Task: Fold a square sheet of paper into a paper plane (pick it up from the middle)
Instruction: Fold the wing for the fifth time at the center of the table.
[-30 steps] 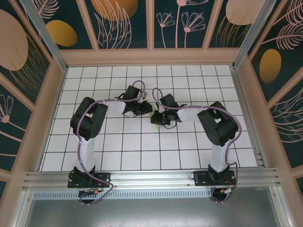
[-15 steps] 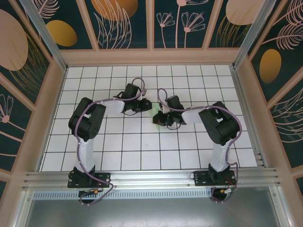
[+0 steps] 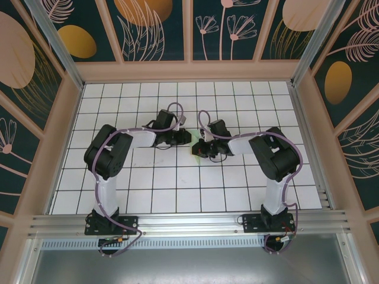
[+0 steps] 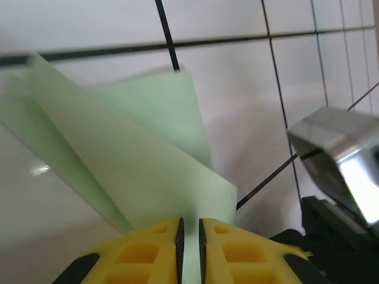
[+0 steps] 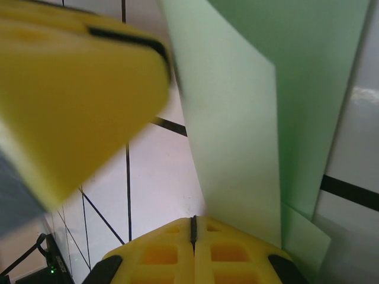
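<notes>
The pale mint-green sheet of paper (image 3: 193, 147) is folded into long overlapping flaps, like a slim paper plane, and sits at the table's centre between both grippers. In the left wrist view the folded paper (image 4: 136, 160) rises from my left gripper (image 4: 189, 228), whose yellow jaws stand a thin slit apart with green paper in the slit. My right gripper (image 5: 193, 222) has its pads pressed together. The paper (image 5: 249, 118) runs past its right finger, and none shows in the seam. From above, the left gripper (image 3: 187, 139) and right gripper (image 3: 199, 147) almost touch.
The white grid-tile table (image 3: 177, 183) is walled by patterned panels (image 3: 160, 29) on three sides, with an aluminium rail (image 3: 189, 222) along the near edge. The left gripper's yellow finger (image 5: 77, 89) looms blurred close to the right wrist camera.
The two grippers have drawn closer together over the paper. The right wrist shifted only slightly and its jaws closed fully. Less of the paper shows from above.
</notes>
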Tool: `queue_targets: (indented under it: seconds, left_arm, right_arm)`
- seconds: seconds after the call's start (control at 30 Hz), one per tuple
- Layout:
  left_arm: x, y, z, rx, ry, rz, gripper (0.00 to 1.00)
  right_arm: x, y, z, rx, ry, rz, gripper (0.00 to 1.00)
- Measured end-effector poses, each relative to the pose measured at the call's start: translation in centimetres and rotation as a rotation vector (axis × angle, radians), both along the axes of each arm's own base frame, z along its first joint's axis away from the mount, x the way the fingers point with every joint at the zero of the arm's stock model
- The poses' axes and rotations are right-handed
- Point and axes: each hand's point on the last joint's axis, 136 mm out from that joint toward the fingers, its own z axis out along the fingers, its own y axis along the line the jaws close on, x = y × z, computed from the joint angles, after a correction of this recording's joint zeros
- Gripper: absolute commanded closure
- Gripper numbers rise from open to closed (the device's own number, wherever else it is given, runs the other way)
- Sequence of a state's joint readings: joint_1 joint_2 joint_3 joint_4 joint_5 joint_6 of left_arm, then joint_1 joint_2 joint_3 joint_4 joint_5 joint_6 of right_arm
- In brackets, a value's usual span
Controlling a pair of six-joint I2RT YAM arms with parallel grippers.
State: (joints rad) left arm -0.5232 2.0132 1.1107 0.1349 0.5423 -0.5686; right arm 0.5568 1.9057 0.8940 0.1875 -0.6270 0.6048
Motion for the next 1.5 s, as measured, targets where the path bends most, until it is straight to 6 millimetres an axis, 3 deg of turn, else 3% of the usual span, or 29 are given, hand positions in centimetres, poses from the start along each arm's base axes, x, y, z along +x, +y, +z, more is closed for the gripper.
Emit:
queue_targets:
  seconds: [0.1, 0.67, 0.83, 1.07, 1.5]
  left_arm:
    - [-0.7, -0.5, -0.9, 0.012, 0.013, -0.020, 0.82]
    - [0.5, -0.5, -1.4, 0.079, 0.057, -0.006, 0.83]
    - [2.5, 0.2, -1.3, 0.083, 0.041, 0.026, 0.84]
    - [7.5, 2.7, -1.2, 0.122, -0.024, 0.133, 0.83]
    - [11.9, 5.8, -1.0, 0.204, -0.075, 0.248, 0.82]
  right_arm:
    - [0.0, 0.0, 0.0, 0.002, 0.002, 0.001, 0.97]
    - [-0.2, -0.2, -0.2, 0.011, -0.007, 0.002, 0.98]
    - [-0.2, -0.2, -0.2, 0.021, -0.021, 0.004, 0.97]
    - [-0.3, -0.2, -0.3, 0.029, -0.029, 0.007, 0.98]
    - [-0.3, -0.1, -0.1, 0.032, -0.049, 0.028, 0.97]
